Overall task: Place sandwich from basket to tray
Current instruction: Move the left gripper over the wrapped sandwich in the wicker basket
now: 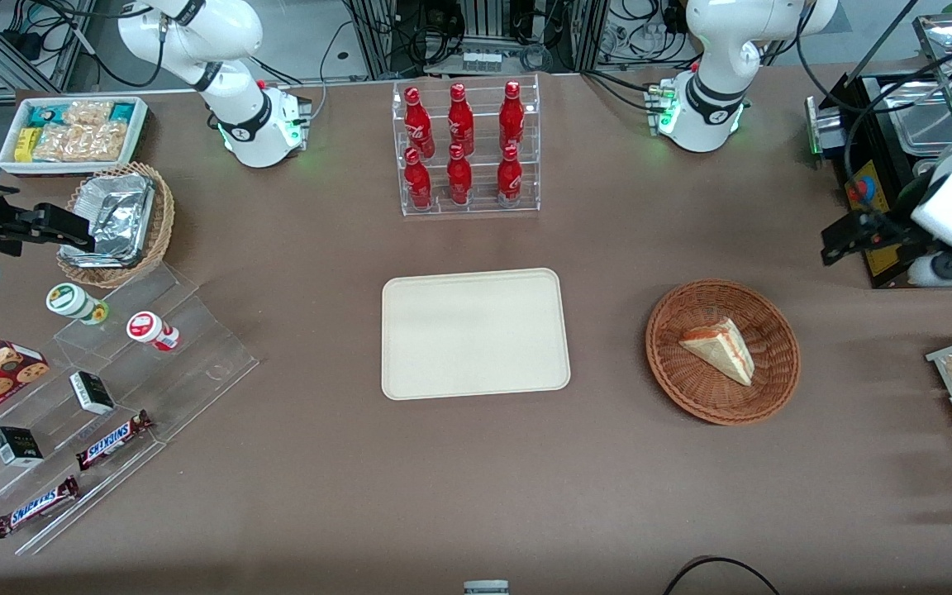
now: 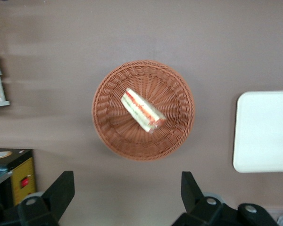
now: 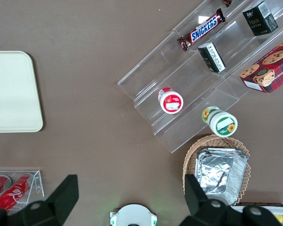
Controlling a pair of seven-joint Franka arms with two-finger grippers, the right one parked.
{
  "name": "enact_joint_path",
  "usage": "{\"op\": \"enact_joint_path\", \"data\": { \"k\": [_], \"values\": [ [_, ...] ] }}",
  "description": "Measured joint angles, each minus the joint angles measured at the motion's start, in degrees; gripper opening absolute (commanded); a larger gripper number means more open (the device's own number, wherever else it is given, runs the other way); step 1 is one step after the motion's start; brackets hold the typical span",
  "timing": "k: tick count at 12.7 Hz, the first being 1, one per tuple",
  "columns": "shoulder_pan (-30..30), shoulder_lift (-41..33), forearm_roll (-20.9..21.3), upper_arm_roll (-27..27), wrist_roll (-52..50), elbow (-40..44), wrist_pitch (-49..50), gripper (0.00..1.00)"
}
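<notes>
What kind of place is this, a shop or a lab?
Probably a robotics lab staged as a snack counter: cables and equipment racks edge the table, which holds a bottle rack, a sandwich in a basket, and a tray. The open gripper hovers beside the basket.

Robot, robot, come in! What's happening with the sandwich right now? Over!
Gripper open, hovering above the table beside the basket, holding nothing. Sandwich lying in the basket, untouched. Tray bare. Nothing between basket and tray.
</notes>
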State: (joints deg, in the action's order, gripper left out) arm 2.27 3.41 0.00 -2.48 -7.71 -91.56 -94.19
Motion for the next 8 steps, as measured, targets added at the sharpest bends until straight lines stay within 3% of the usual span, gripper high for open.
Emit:
{"op": "enact_joint_path", "data": {
  "k": [8],
  "values": [
    [1.64,0.08,0.02,-0.03,-17.26,-19.62,-22.94,1.0]
  ]
}}
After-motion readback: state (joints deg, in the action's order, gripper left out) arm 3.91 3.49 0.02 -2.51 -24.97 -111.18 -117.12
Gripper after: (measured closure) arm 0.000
